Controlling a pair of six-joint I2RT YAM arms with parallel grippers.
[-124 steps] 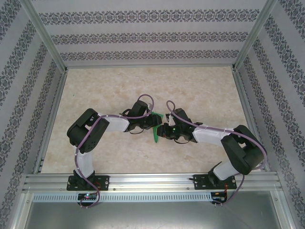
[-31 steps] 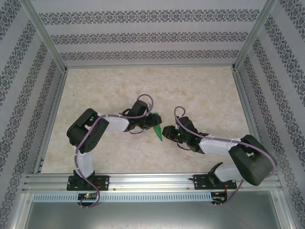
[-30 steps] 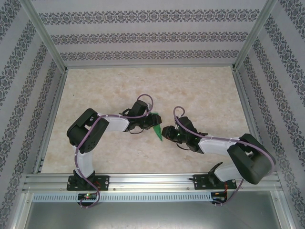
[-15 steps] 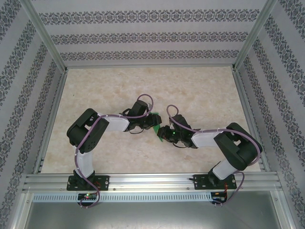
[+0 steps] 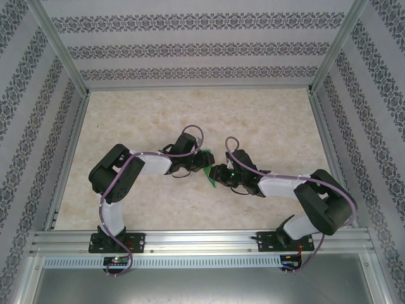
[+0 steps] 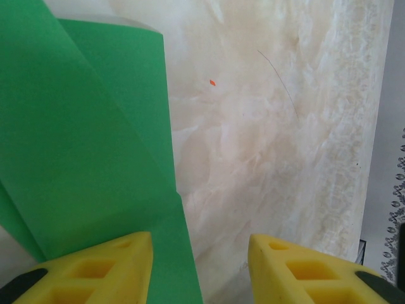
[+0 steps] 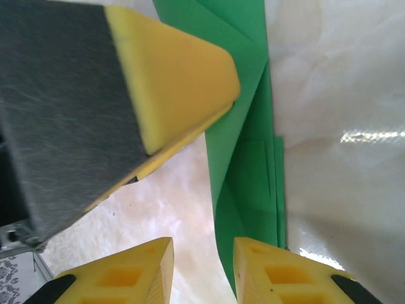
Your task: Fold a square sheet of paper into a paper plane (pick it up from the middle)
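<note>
Yellow fingers (image 6: pixel 95 269) of the left gripper (image 6: pixel 199 253) stand a moderate way apart, the folded green paper (image 6: pixel 82 145) running past one of them and bare counter (image 5: pixel 266 120) showing in the gap. The right gripper (image 7: pixel 204 253) faces it from just beside, its fingers (image 7: pixel 285 275) parted only narrowly, the paper's pointed end next to one of them. The paper sits between the two grippers near the counter's middle, well apart from every edge.

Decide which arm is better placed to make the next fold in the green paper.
Probably the right. On the left arm, one of the jaws rests on the folded paper, seemingly pinning it; the right arm has its jaws apart, free, beside the paper's edge.
</note>
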